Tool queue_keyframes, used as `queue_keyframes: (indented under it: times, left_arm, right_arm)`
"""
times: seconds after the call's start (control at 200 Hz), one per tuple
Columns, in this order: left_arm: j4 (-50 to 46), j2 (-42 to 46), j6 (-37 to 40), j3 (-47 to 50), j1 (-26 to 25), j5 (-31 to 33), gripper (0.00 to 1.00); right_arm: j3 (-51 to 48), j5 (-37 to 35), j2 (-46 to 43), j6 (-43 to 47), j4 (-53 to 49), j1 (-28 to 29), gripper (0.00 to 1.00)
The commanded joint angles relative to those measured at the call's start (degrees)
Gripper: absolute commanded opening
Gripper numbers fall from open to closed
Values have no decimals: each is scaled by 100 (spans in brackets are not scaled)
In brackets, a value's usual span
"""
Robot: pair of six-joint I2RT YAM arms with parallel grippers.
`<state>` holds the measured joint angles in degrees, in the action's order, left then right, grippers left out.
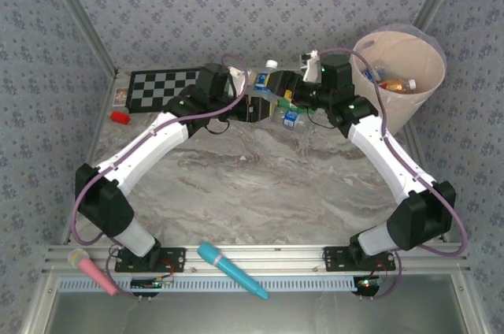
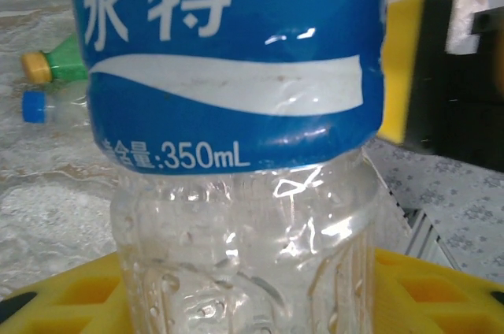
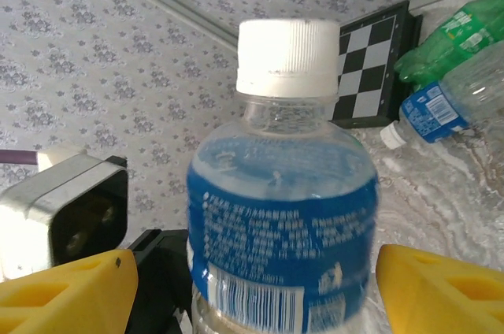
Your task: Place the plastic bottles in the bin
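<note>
Yellow fingers [image 2: 71, 295] of the left pincer [image 2: 252, 306] pinch the clear lower body of one blue-labelled bottle [image 3: 283, 216] at the far middle of the table [image 1: 260, 184]. The right pincer [image 3: 256, 287] stands spread, a finger on either side of it. Beyond lie two green bottles [image 3: 457, 31] and two clear bottles [image 3: 441, 105]. The bin [image 1: 413, 102], far right, holds several bottles [image 1: 394, 82]; how many I cannot tell.
</note>
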<state>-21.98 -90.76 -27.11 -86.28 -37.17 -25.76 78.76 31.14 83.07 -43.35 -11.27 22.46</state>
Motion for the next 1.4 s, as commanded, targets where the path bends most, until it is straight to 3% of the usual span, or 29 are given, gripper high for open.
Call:
queue_keyframes:
  times: [0.0, 0.17, 0.35, 0.42, 0.515, 0.63, 1.06, 1.394]
  left_arm:
    - [168, 110, -24, -237, -87, -210, 55]
    - [166, 155, 22, -249, -176, -245, 55]
    - [98, 138, 31, -240, -199, -224, 57]
    - [75, 163, 30, -240, -203, -149, 67]
    - [19, 220, 73, -248, -198, -26, 72]
    - [-46, 331, 66, -240, -168, 178, 97]
    - [96, 1007, -183, 331, 336, 387, 100]
    - [147, 1144, -242, 546, 369, 415, 100]
  right_arm:
    - [33, 137, 135, -112, 24, 63, 81]
    - [80, 127, 218, -116, -25, 127, 77]
    - [87, 170, 193, -191, 89, 129, 64]
    - [100, 115, 138, -182, 71, 110, 62]
    - [130, 52, 63, -158, -39, 3, 62]
    - [204, -35, -76, -46, -305, -229, 62]
    - [656, -50, -655, -204, -934, -2307, 62]
    - [1118, -477, -509, -942, -790, -3830, 61]
